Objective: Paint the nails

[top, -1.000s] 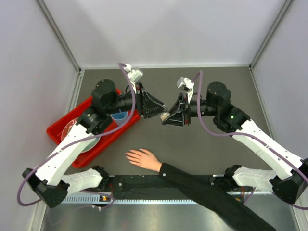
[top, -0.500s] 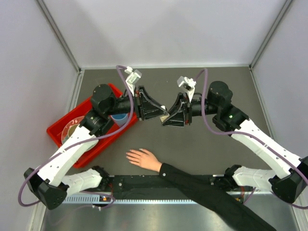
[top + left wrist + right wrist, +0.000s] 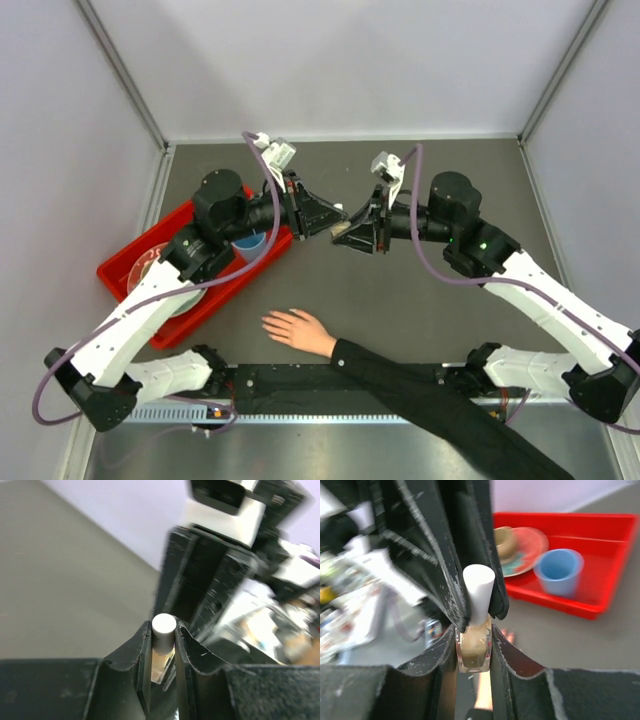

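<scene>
A small clear polish bottle (image 3: 474, 652) with tan polish and a white cap (image 3: 478, 595) hangs in mid-air over the table's middle (image 3: 343, 229). My right gripper (image 3: 474, 640) is shut on the bottle's glass body. My left gripper (image 3: 163, 630) is shut on the white cap (image 3: 164, 626), facing the right gripper (image 3: 210, 595) tip to tip. The flesh-toned hand (image 3: 297, 329) with a black sleeve lies flat near the table's front, fingers spread to the left. Its nails (image 3: 268, 322) are too small to make out. The hand shows blurred below the bottle (image 3: 485, 690).
A red tray (image 3: 215, 297) stands at the left with a blue cup (image 3: 247, 243) and a pinkish plate (image 3: 150, 268) in it. The tray (image 3: 600, 522), cup (image 3: 560, 572) and plate (image 3: 527, 547) also show in the right wrist view.
The two joined grippers have shifted slightly toward the far side with the bottle between them. The right wrist has turned a little.
</scene>
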